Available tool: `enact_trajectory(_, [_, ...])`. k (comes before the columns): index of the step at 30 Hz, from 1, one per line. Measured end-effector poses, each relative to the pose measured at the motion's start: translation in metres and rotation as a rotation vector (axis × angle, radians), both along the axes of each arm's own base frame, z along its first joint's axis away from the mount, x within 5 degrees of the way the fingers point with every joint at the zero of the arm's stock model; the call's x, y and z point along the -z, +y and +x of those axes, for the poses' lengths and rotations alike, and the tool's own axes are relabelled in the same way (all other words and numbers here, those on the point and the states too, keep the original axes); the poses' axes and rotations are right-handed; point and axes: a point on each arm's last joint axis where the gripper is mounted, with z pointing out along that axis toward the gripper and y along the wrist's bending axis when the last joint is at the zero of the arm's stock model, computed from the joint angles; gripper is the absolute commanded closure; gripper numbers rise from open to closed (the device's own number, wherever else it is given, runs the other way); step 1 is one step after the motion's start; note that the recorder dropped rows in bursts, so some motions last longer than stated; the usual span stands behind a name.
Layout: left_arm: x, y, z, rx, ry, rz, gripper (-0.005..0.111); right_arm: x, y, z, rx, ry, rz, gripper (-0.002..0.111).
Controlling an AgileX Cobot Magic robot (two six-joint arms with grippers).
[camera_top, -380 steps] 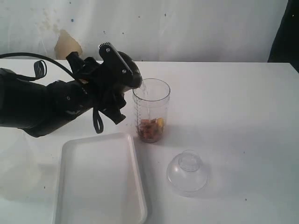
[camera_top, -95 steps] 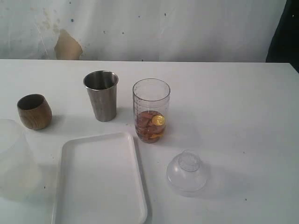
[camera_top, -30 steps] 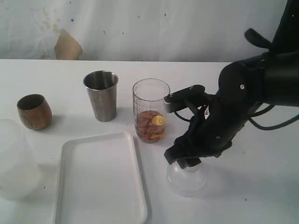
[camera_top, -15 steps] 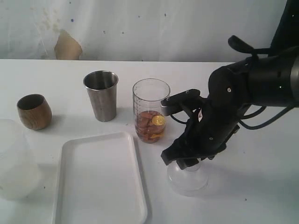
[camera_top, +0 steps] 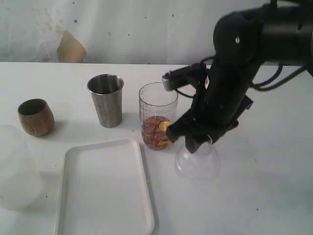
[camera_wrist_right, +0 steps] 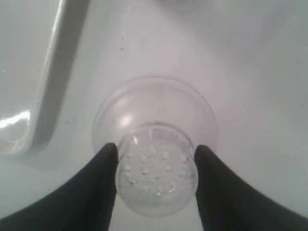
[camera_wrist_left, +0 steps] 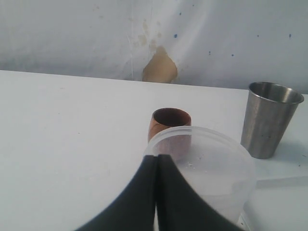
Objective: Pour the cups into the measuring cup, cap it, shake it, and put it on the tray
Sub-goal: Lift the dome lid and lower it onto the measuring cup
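The clear measuring cup (camera_top: 158, 105) stands mid-table with brown and yellow pieces in its bottom. My right gripper (camera_top: 197, 142) (camera_wrist_right: 155, 166) is shut on the knob of the clear dome cap (camera_top: 196, 161) (camera_wrist_right: 154, 113), which hangs slightly above the table just right of the measuring cup. The steel tumbler (camera_top: 105, 100) (camera_wrist_left: 269, 118) and the wooden cup (camera_top: 35, 116) (camera_wrist_left: 169, 122) stand upright to the left. The white tray (camera_top: 103, 186) (camera_wrist_right: 45, 91) lies in front. My left gripper (camera_wrist_left: 157, 157) is shut and empty, out of the exterior view.
A frosted translucent container (camera_top: 14, 171) (camera_wrist_left: 211, 168) stands at the table's left front edge, directly ahead of the left gripper's fingertips. The right arm (camera_top: 244, 63) reaches in over the right half of the table. A white wall runs behind the table.
The right gripper has risen from the table with the cap and shifted toward the measuring cup. Earlier the left arm tipped the tumbler over the measuring cup, then withdrew.
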Motion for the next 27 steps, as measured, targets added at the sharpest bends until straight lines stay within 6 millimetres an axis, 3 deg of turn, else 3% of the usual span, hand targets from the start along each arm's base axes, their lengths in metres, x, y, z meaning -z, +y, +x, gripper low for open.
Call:
enact_trajectory(10, [0.0, 0.0, 0.0, 0.0, 0.0, 0.0, 0.107, -0.109, 0.009, 0.024, -0.029, -0.268, 0.089, 0.108])
enact_trajectory(13, [0.0, 0.0, 0.0, 0.0, 0.0, 0.0, 0.107, -0.13, 0.012, 0.031, -0.03, -0.336, 0.119, 0.108])
enact_trajectory(16, [0.0, 0.0, 0.0, 0.0, 0.0, 0.0, 0.107, -0.135, 0.018, 0.04, -0.03, -0.358, 0.143, 0.108])
enact_trajectory(20, [0.0, 0.0, 0.0, 0.0, 0.0, 0.0, 0.107, -0.126, 0.027, 0.05, -0.05, -0.331, 0.167, 0.108])
enact_trajectory(27, [0.0, 0.0, 0.0, 0.0, 0.0, 0.0, 0.107, -0.122, 0.029, 0.055, -0.079, -0.328, 0.148, 0.108])
